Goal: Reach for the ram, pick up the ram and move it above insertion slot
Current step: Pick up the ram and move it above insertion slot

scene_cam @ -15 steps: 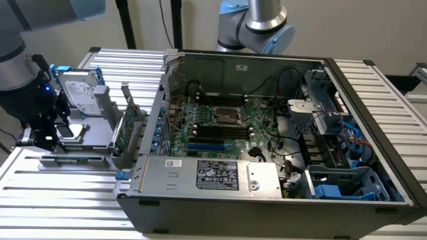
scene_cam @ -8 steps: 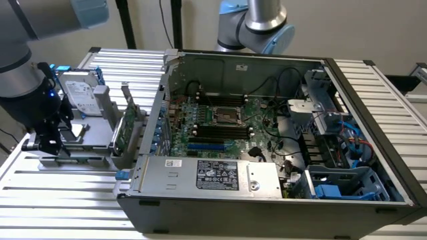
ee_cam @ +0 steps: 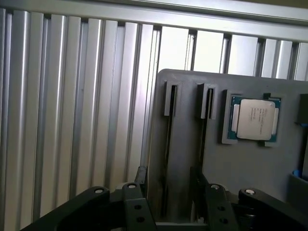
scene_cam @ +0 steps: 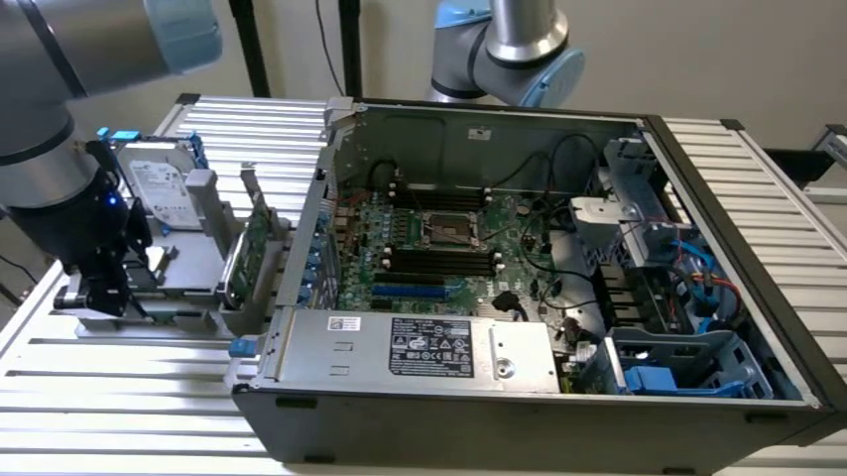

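- Grey plastic holder (scene_cam: pixel 185 248) sits on the slatted aluminium table (scene_cam: pixel 133 397) at the left of the exterior view, just beside the open computer case (scene_cam: pixel 530 407).
- At the lower left of that view the gripper (scene_cam: pixel 99 293) hangs low over the holder's near end. Its jaws are spread wide with nothing clamped between them.
- Through the wrist camera, the two black fingers (ee_cam: pixel 139 187) stand either side of one of the holder's two narrow slots.
- A thin dark strip runs on edge along that slot, between the fingers and apart from both. It looks to be the ram (ee_cam: pixel 167 149) seen edge-on, though I cannot make out its green face or chips.
- The holder's other slot runs alongside, close by one finger.
- A processor chip (ee_cam: pixel 254 118) lies flat in a square recess of the holder, beside the slots.
- In the exterior view a silver hard drive (scene_cam: pixel 159 188) with blue rails stands upright at the holder's far end. A green expansion card (scene_cam: pixel 249 253) stands on the side nearest the case.
- Inside the case the motherboard (scene_cam: pixel 437 248) lies face up.
- A second arm (scene_cam: pixel 517 45) rises at the upper middle of that view, behind the case.
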